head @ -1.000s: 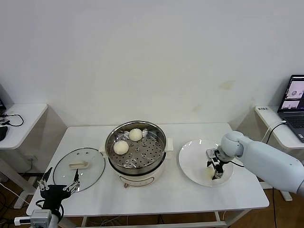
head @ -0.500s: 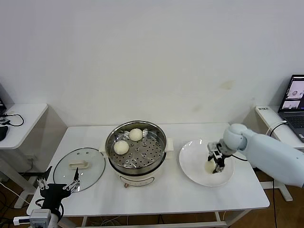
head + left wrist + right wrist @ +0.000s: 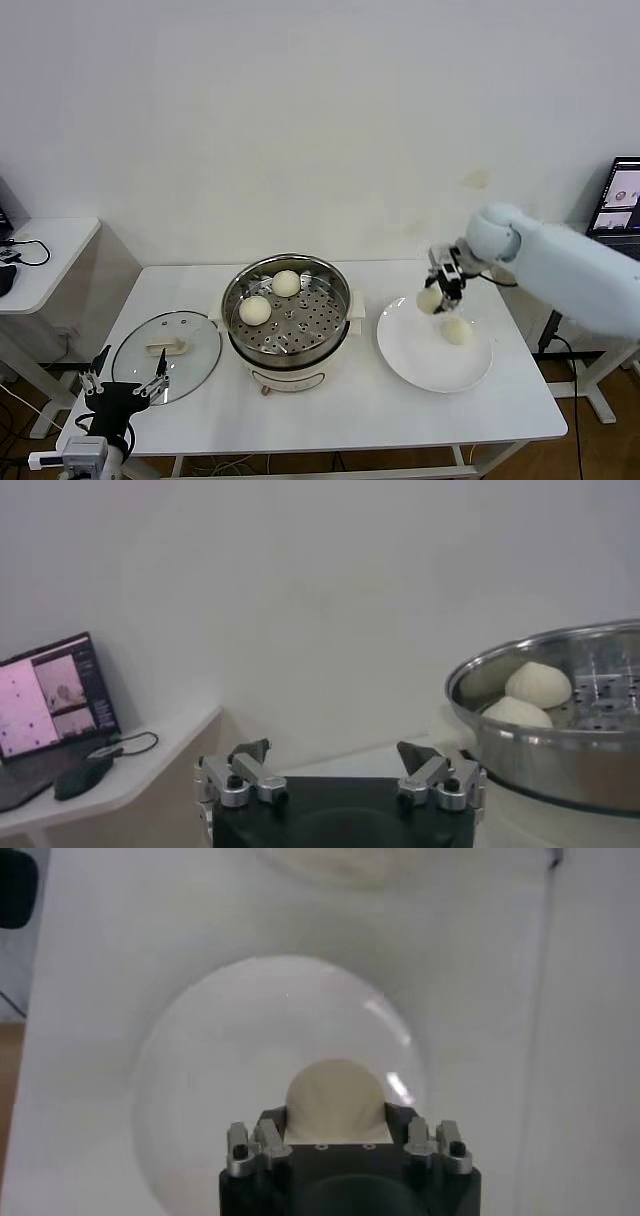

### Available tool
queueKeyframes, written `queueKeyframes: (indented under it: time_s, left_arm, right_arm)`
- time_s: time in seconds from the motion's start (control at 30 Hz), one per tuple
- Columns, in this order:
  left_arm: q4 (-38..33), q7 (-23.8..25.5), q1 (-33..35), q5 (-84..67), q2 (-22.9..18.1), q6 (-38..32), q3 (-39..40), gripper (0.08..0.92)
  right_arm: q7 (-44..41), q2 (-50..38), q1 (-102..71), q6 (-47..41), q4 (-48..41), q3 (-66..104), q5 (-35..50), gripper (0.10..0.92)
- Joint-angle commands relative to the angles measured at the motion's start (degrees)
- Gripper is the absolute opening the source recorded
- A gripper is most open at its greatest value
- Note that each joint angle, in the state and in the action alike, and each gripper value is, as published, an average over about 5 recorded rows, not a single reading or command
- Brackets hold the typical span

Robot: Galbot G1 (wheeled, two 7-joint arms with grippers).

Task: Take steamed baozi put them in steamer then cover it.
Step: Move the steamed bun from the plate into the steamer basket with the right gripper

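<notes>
White table [image 3: 330,400] carries the steamer [image 3: 288,310], left uncovered so buns can be loaded. One bun [image 3: 429,300] is clamped in the right gripper [image 3: 437,288] above the plate [image 3: 420,360] beside the steamer, lifted for transfer; the left gripper [image 3: 125,390] is parked with fingers apart near the lid [image 3: 165,355].

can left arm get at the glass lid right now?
Probably yes: the left pincer is open and empty at the table's front left edge, right beside the glass lid, nothing between them.

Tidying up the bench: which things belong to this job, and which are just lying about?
Job: two buns in the steamer, at and; bun held by the right tool; bun on the plate; glass lid.
Lying about: laptop, side tables.
</notes>
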Motion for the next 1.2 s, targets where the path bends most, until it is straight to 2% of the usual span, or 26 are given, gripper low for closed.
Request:
queueKeyframes:
  time_s: [0.03, 0.27, 0.67, 1.2]
  left_arm:
    - [0.07, 0.01, 0.0, -0.09, 0.12, 0.04, -0.15, 0.823]
    - [0.14, -0.02, -0.07, -0.51, 0.22, 0.06, -0.83, 0.823]
    - [-0.57, -0.03, 0.37, -1.13, 0.12, 0.2, -2.73, 0.823]
    - [-1.06, -0.01, 0.63, -1.43, -0.59, 0.32, -3.82, 0.823]
  right_arm:
    - [0.02, 7.16, 12.28, -0.09, -1.27, -4.93, 4.98, 0.62]
    - [1.12, 16.06, 15.65, -0.11, -1.64, -7.34, 8.61, 0.627]
    - [4.45, 27.57, 9.62, 3.67, -2.11, -9.07, 10.55, 0.627]
    - [7.56, 29.75, 4.5, 16.38, 1.72, -15.38, 4.32, 0.628]
